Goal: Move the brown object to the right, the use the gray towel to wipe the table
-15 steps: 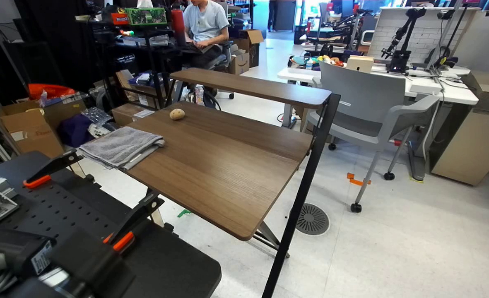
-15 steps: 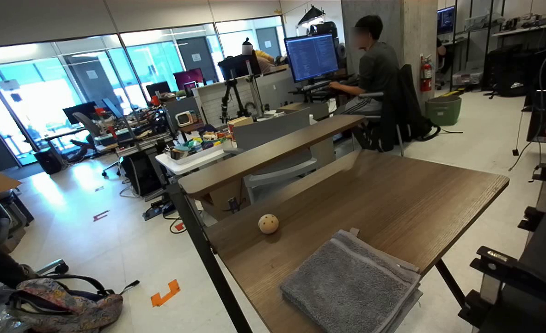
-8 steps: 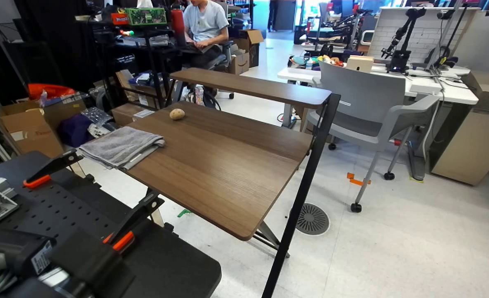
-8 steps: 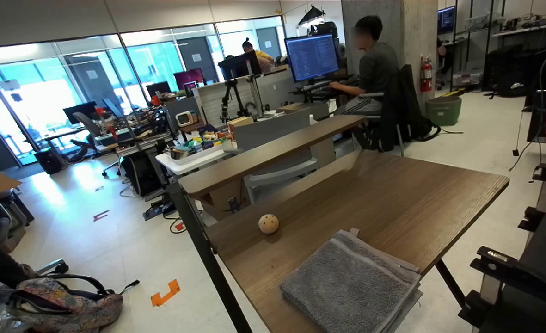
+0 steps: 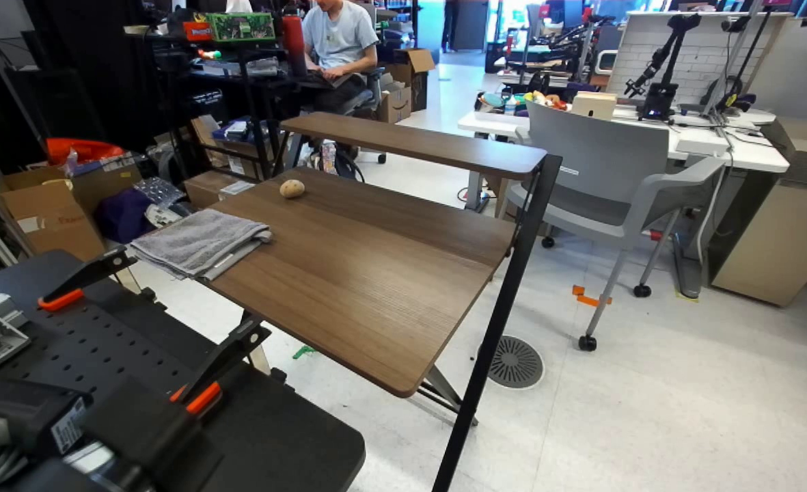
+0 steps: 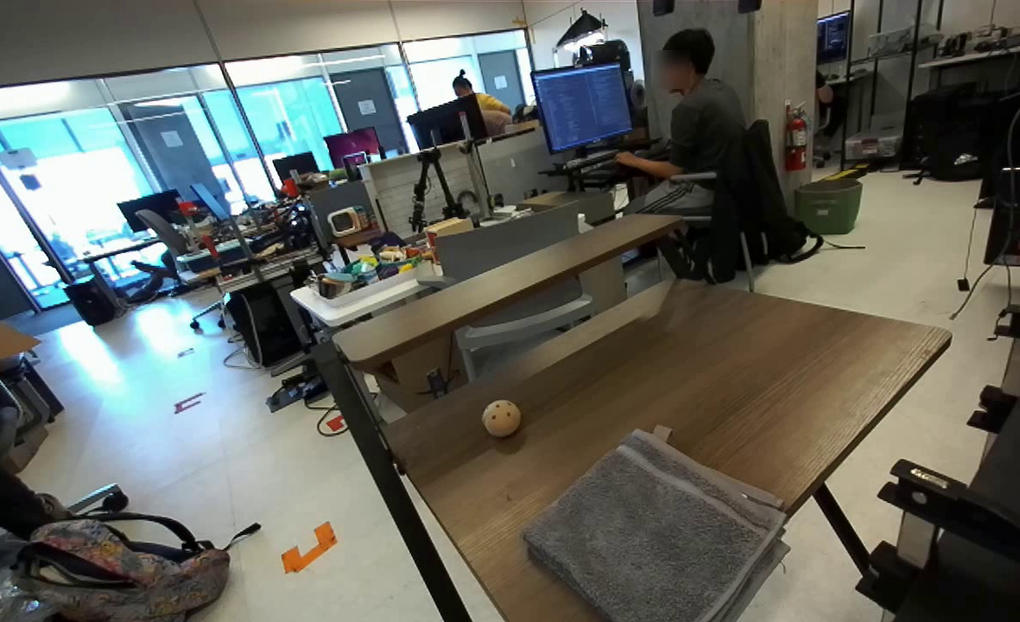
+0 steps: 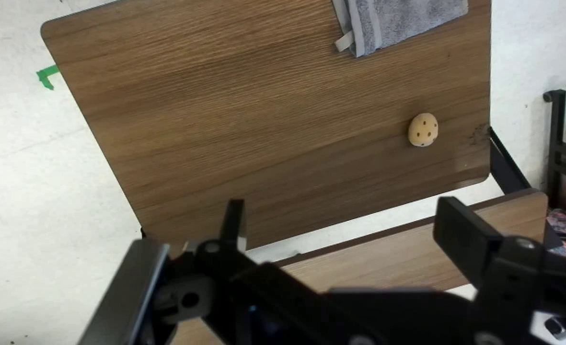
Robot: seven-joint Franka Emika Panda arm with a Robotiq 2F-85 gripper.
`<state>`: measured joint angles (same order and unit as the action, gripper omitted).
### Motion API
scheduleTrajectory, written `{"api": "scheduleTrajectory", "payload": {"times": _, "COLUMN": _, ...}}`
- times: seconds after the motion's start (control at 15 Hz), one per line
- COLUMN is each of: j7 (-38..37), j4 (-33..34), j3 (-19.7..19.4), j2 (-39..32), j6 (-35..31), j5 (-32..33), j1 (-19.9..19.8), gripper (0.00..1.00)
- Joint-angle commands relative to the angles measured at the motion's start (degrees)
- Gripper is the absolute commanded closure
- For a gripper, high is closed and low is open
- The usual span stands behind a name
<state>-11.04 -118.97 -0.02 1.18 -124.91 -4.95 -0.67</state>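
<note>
A tan, egg-shaped object with dark spots sits on the brown table (image 5: pixel 362 273). The spotted object shows in both exterior views (image 5: pixel 292 188) (image 6: pixel 502 419) and at the right in the wrist view (image 7: pixel 423 130). A folded gray towel lies beside it at the table's edge, in both exterior views (image 5: pixel 201 240) (image 6: pixel 656 536). The towel's corner with a pale tag shows at the top of the wrist view (image 7: pixel 402 21). My gripper (image 7: pixel 342 203) is open, its fingers wide apart with nothing between them, high above the table. Its two dark fingertips (image 6: pixel 706 5) just show at an exterior view's top edge.
A raised wooden shelf (image 5: pixel 410 140) runs along one long side of the table and lies beneath my fingers in the wrist view (image 7: pixel 407 261). A slanted black leg (image 5: pixel 505 307) supports it. A black bench (image 5: pixel 273 424) with clamps (image 5: pixel 229 352) stands beside the table. A gray chair (image 5: pixel 594 157) is behind the shelf.
Two dark gripper fingertips have come into view at the top edge of an exterior view. The spotted object and the towel have not moved.
</note>
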Motion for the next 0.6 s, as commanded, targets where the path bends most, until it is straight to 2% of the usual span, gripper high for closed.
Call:
{"api": "scheduleTrajectory", "payload": {"times": 0.0, "j7": -0.04, "j4": -0.13, "j3": -0.24, "j2": 0.3, "j6": -1.72, "j5": -0.81, "j1": -0.02, "gripper": 0.0}}
{"api": "scheduleTrajectory", "payload": {"times": 0.27, "j7": -5.85, "j4": 4.88, "j3": 0.39, "j2": -6.68, "j6": -7.79, "j5": -5.56, "j1": 0.67, "gripper": 0.0}}
{"api": "scheduleTrajectory", "payload": {"times": 0.53, "j7": -12.57, "j4": 10.31, "j3": 2.24, "j2": -16.33, "j6": -15.28, "j5": -10.59, "j1": 3.18, "gripper": 0.0}}
